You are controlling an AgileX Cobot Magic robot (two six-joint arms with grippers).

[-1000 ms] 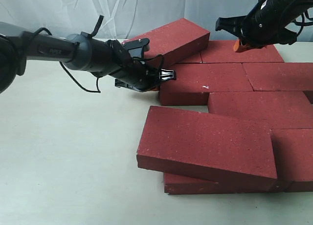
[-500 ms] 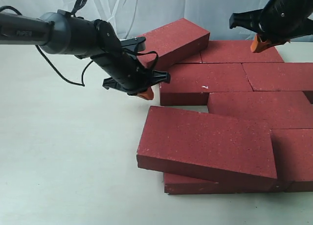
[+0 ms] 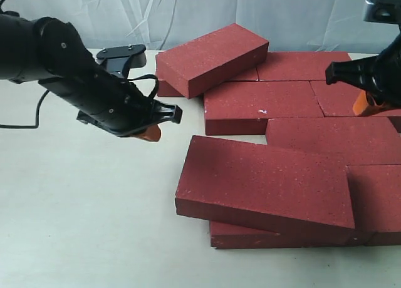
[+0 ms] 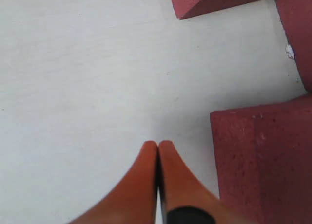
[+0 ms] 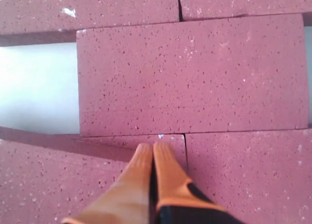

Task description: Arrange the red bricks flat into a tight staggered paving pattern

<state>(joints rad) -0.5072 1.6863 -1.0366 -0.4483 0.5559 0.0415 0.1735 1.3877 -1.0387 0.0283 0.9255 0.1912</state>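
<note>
Holds left pincer (image 3: 150, 133) pressed together, empty, over bare tabletop (image 3: 75, 206) beside the bricks (image 3: 313, 134). Hangs right pincer (image 3: 363, 105), likewise pressed together and empty, above the flat rows. Shows back brick (image 3: 213, 56) tilted on its neighbours, front brick (image 3: 266, 188) slanting across a lower one

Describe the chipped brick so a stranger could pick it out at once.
Find the patch of red bricks on the pale table, then the brick propped at a tilt at its back. The flat brick just in front of that one is it: it alone bears a small white chip near its front edge.
</note>
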